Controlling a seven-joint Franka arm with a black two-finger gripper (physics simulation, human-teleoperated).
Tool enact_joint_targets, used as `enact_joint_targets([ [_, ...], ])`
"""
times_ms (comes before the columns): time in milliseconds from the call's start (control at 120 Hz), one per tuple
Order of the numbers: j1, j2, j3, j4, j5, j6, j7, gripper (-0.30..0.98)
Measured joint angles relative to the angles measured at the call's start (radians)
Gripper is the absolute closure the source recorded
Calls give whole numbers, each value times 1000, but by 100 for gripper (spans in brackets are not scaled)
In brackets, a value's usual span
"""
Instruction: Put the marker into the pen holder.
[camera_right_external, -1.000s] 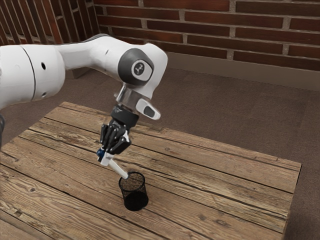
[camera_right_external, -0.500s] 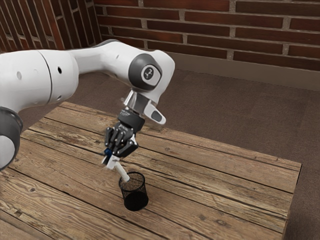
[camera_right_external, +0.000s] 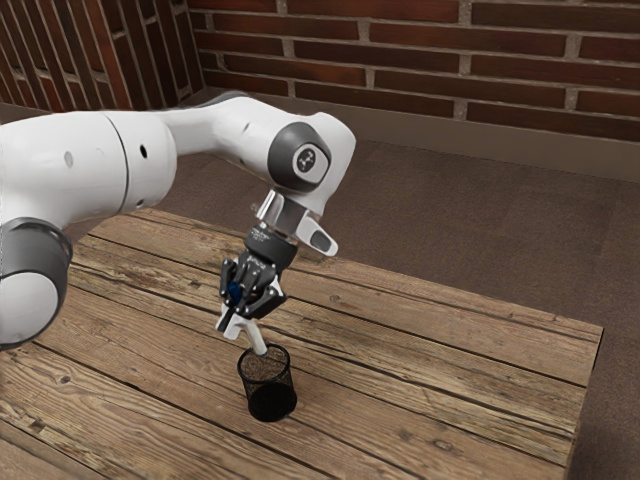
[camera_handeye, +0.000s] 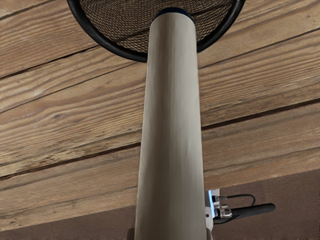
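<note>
Marker (camera_right_external: 258, 338) is squeezed in my gripper (camera_right_external: 239, 318), one finger on each side, so it won't fall. I hold it slanted, its far end over the pen holder's (camera_right_external: 271, 401) open top, so it should slip inside when lowered.

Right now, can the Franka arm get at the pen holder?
Probably yes: gripper holds the marker, tip at the open mouth of the pen holder, nothing visibly in the way.

In the exterior view we see a plank table (camera_right_external: 370, 430) toward six o'clock, brown floor (camera_right_external: 560, 235) at three, and brick walls (camera_right_external: 400, 60) from ten to two, meeting in a corner at eleven.
</note>
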Motion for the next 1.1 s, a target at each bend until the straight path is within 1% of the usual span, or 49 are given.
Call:
enact_joint_targets([
  [283,4,38,0,-7,-6,23,-2,73],
  [625,14,129,-2,-8,-10,107,7,72],
  [767,13,133,-3,-8,-24,122,7,42],
  [842,12,128,-3,-6,-27,128,7,30],
  [875,12,99,-3,-6,-27,133,7,25],
  [908,11,40,-2,-18,-22,145,8,22],
  [975,21,-165,-2,-119,12,205,8,16],
  [1033,63,-324,-3,-190,45,291,12,12],
  [1100,142,-399,-6,-220,64,426,32,9],
])
